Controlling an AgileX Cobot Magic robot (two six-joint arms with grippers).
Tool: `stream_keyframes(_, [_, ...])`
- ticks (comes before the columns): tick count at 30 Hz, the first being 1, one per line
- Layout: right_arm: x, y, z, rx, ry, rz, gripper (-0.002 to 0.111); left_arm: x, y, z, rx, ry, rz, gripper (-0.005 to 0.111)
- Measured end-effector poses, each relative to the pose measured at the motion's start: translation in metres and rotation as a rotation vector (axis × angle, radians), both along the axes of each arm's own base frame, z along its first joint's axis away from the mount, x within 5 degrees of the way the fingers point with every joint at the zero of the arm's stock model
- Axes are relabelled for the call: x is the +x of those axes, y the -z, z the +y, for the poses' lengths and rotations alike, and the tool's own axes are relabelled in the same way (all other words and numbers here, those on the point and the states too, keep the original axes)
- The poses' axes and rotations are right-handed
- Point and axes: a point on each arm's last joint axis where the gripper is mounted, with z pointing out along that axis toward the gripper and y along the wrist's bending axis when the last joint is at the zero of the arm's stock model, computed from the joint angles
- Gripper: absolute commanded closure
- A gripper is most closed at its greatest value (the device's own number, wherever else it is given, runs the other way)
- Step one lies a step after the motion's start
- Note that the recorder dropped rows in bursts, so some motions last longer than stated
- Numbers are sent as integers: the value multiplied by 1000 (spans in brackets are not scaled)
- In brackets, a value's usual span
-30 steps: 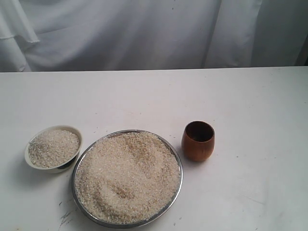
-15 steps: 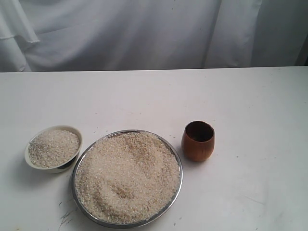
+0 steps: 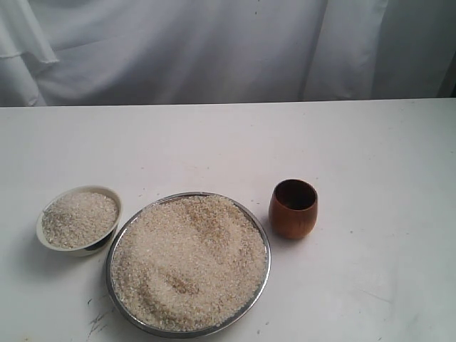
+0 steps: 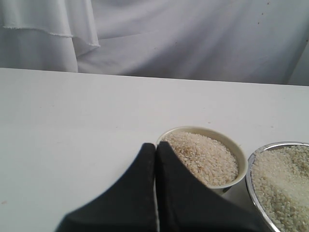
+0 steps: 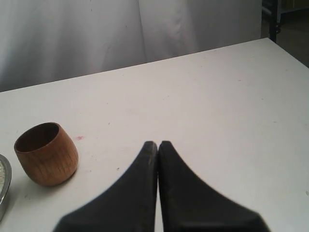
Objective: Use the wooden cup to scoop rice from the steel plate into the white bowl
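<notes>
wooden cup [image 3: 293, 210]: no displacement is detected, right of the frame's centre.
rice [image 3: 189, 260]: no change of surface is detected, lower centre.
whole scene: nothing is seen altered.

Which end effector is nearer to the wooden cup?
Right. The right end effector is held back from the wooden cup, but on its side of the table; the left end effector is held back from the white bowl, beyond the steel plate.
</notes>
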Motion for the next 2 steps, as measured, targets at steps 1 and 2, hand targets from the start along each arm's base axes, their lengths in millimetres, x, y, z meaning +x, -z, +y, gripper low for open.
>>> stream_keyframes(1, [0, 0, 0, 0, 0, 0, 108, 0, 0, 0, 0, 0, 0, 107])
stream_keyframes(2, [0, 0, 0, 0, 0, 0, 108, 0, 0, 0, 0, 0, 0, 107])
